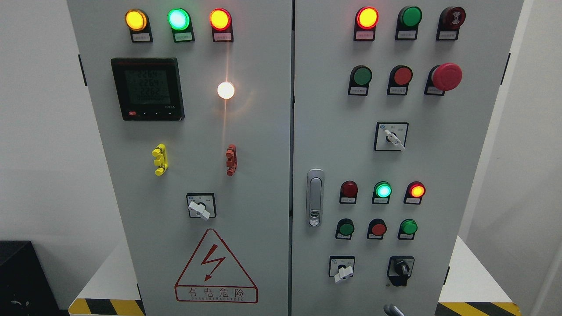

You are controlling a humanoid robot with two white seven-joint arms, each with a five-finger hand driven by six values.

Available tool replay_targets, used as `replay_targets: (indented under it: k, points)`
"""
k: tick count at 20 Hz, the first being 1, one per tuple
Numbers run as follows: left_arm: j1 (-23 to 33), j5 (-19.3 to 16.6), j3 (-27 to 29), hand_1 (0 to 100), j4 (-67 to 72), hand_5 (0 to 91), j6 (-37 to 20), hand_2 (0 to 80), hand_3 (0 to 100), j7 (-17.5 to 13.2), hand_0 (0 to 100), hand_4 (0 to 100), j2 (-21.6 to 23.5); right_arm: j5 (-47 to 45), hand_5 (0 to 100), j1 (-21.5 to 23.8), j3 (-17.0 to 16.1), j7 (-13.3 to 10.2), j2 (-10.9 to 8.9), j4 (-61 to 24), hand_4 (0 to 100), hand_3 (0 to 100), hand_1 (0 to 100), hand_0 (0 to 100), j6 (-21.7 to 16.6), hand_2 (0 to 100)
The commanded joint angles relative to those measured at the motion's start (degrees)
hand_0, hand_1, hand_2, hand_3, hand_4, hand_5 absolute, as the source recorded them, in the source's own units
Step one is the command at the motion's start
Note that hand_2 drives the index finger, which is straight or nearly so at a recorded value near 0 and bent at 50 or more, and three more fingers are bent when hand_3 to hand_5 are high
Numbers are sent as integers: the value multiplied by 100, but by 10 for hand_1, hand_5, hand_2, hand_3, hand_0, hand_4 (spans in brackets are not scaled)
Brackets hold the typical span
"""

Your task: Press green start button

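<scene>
I see no hand clearly; only a grey tip (394, 310) shows at the bottom edge, so I cannot tell the state of any fingers. The cabinet's right door (474, 175) carries several green buttons: one (362, 76) in the upper group beside a red button (402, 76), two lower, at (346, 228) and (408, 227). I judge the start button is one of these, unpressed yet, placed low for easy reach.

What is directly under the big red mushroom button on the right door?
Under the red mushroom button is bare grey door, with a white-handled rotary switch lower to the left. Its label print is unreadable.
</scene>
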Motion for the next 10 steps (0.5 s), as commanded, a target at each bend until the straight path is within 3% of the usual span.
replay_targets:
  k: [1,8,10]
  points:
    - [-132,0,0,556,-158,0,2,0,0,5,120,0,-1,5,0,-33,185,0,0,11,0,0,46,0,7,0]
    - [-132,0,0,556,-158,0,2,0,0,5,120,0,-1,58,0,-33,229,0,0,2,0,0,49,0,-37,0]
    - [-132,0,0,556,-158,0,2,0,0,5,120,0,-1,268,0,-33,273,-9,0,2,0,0,130,0,-211,0]
